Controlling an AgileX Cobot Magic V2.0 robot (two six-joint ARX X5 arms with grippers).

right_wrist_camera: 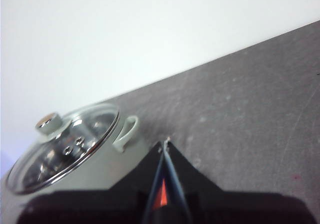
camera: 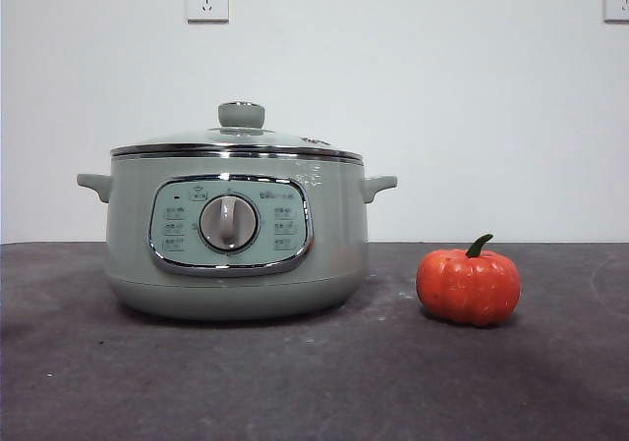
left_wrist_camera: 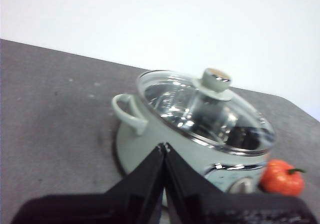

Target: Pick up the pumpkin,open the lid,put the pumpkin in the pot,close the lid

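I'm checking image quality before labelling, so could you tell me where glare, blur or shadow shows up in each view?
Front view: sharp and evenly lit, with soft shadows under the pot and pumpkin. Left wrist view: slightly soft, with bright glare on the lid; the left gripper is a dark silhouette. Right wrist view: blurry, the wall washed out, and the right gripper is underexposed.

In the left wrist view the left claw covers the lower front of the pot, and the dial is cut to a sliver; the pumpkin is blurred; in the right wrist view the pot runs off the edge, and the pumpkin shows only as an orange sliver between the right claw jaws; panel labels in the front view are too small to read.
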